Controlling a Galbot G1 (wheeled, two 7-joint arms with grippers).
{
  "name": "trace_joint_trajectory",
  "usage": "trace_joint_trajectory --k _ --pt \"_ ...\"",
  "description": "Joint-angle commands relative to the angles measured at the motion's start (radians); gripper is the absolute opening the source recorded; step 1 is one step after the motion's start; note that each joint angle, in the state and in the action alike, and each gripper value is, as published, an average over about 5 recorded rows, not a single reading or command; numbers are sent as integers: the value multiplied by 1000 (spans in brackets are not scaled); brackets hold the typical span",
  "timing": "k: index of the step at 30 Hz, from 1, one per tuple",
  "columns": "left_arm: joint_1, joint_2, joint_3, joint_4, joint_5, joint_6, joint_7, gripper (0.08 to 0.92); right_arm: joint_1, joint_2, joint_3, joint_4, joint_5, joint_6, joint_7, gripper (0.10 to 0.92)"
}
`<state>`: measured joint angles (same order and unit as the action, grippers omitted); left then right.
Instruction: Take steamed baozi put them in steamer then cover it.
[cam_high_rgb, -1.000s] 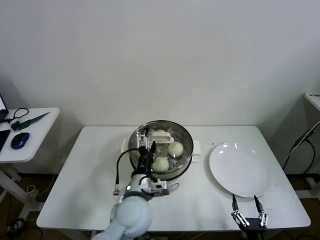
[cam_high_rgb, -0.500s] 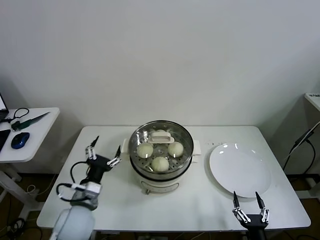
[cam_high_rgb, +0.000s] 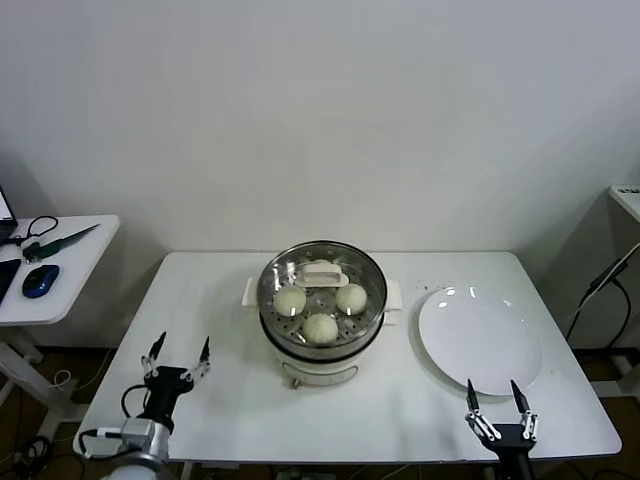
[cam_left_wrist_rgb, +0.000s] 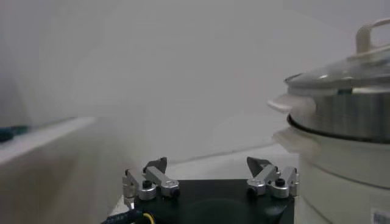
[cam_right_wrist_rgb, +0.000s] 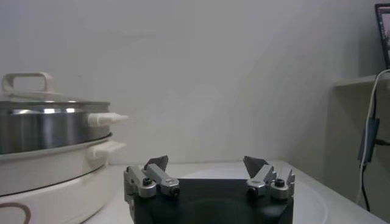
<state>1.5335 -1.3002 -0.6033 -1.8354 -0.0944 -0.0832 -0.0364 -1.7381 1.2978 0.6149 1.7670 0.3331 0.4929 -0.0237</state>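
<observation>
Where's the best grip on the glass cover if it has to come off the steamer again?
Grip the cream-white handle at the centre of the cover, coming straight down from above. It stands up as a raised loop, as the right wrist view shows, so open jaws can likely straddle its narrow width. The glass dome is wide, smooth and sloped, a poor hold.

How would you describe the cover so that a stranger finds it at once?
On the white table, look at the steel steamer in the middle. The cover is the round glass lid on top of it, with buns visible beneath. Unlike the flat white plate beside it, it is transparent and has a cream handle.
</observation>
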Motion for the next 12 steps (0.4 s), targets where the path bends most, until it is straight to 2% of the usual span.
trace_joint_trajectory --k 1,12 --pt "45 -3 -74 108 -128 -105 -21 823 4 -3 4 -2 -2 -5 2 823" --pt "50 -20 -28 89 -106 -110 3 823 -1 3 0 1 3 -1 3 823"
